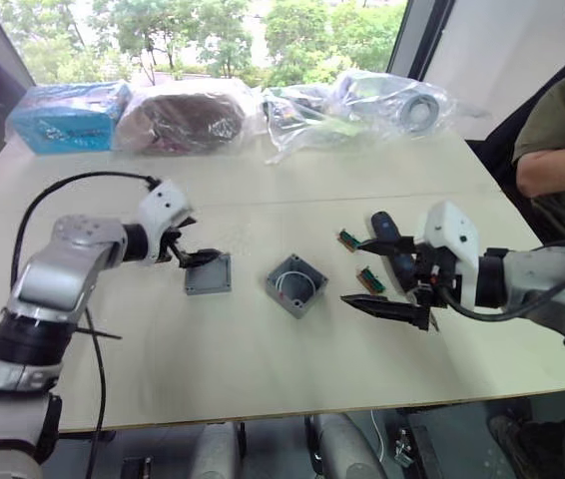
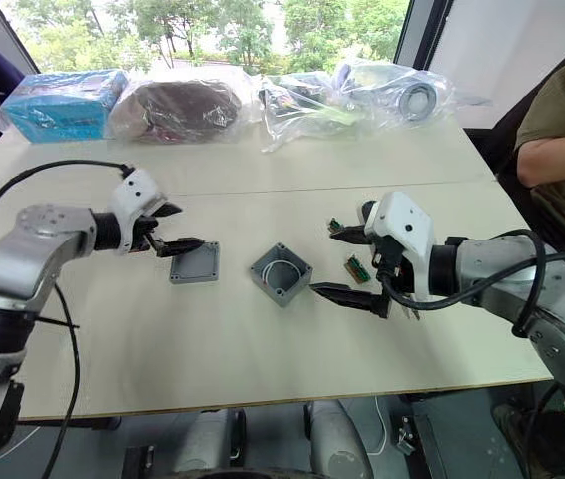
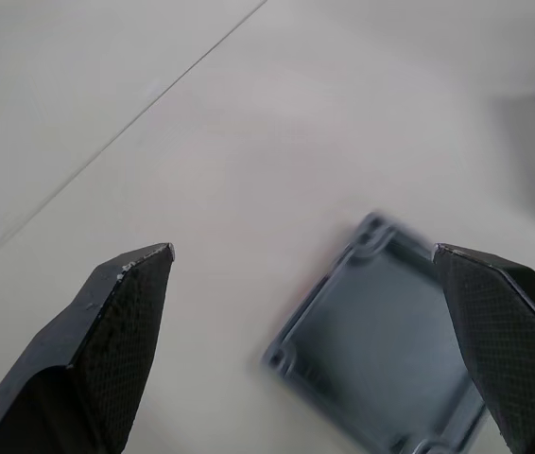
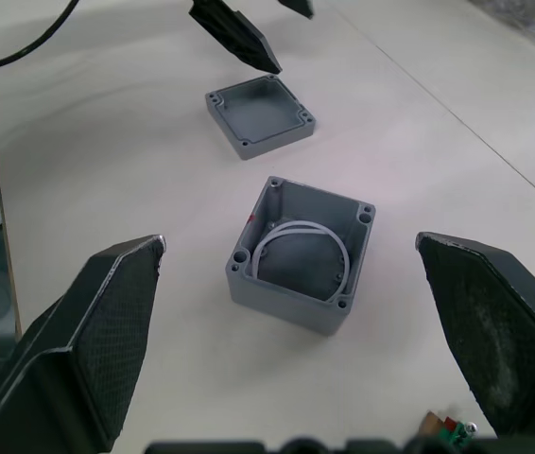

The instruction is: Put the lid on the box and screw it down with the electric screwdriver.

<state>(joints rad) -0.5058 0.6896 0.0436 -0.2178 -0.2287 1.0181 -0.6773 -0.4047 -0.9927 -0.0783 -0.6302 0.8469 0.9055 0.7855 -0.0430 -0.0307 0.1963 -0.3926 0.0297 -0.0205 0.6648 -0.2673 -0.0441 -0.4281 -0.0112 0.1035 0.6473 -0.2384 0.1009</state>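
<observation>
The left pincer (image 1: 191, 249) hangs with its fingers spread wide, empty, its tips just over the 10 o'clock edge of the lid (image 1: 209, 273). The lid lies flat on the tabletop (image 1: 263, 369), hollow side up, with its rim and corner holes showing in the left wrist view. At 3 o'clock from the lid, apart from it, sits the box (image 1: 296, 284), open side up, with a loop of white wire (image 4: 301, 251) inside.

The right pincer (image 1: 387, 279) is also spread wide and grips nothing; its lower finger (image 1: 382, 307) points toward the box from 3 o'clock, stopping short of it. The screwdriver (image 1: 394, 249) lies on the tabletop beneath that arm, running from 11 to 5 o'clock. Two small green connector blocks (image 1: 349, 239) rest beside it, between the screwdriver and the box.

At 12 o'clock along the far edge lie plastic-wrapped bundles (image 1: 183, 115) and a blue packet (image 1: 68, 115). A person's arm (image 1: 552, 170) shows at 2 o'clock.
</observation>
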